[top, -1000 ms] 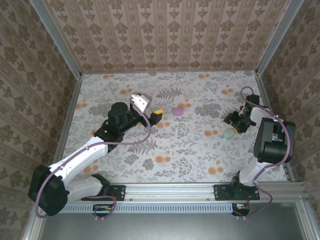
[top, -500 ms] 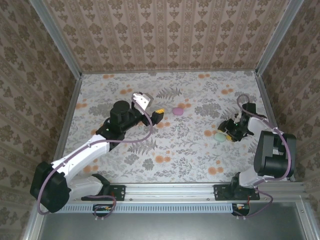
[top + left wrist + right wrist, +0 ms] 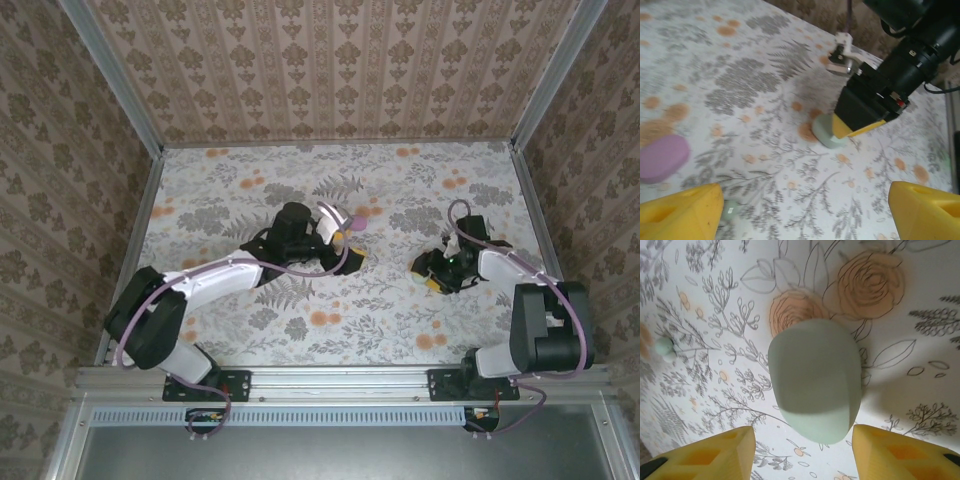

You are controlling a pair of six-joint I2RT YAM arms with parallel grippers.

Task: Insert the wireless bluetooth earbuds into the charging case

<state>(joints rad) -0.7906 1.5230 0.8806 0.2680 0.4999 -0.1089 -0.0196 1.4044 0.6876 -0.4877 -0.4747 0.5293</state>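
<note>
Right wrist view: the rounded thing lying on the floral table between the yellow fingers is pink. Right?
No: it is mint green, not pink. The right wrist view shows the rounded thing lying on the floral table between the right gripper's yellow fingers. The pink thing lies by the left gripper, in the left wrist view.

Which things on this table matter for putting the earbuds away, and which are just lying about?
Job: small mint piece, likely an earbud; mint charging case by the right end effector.
Not the job: pink thing; floral table cover; patterned walls.
</note>
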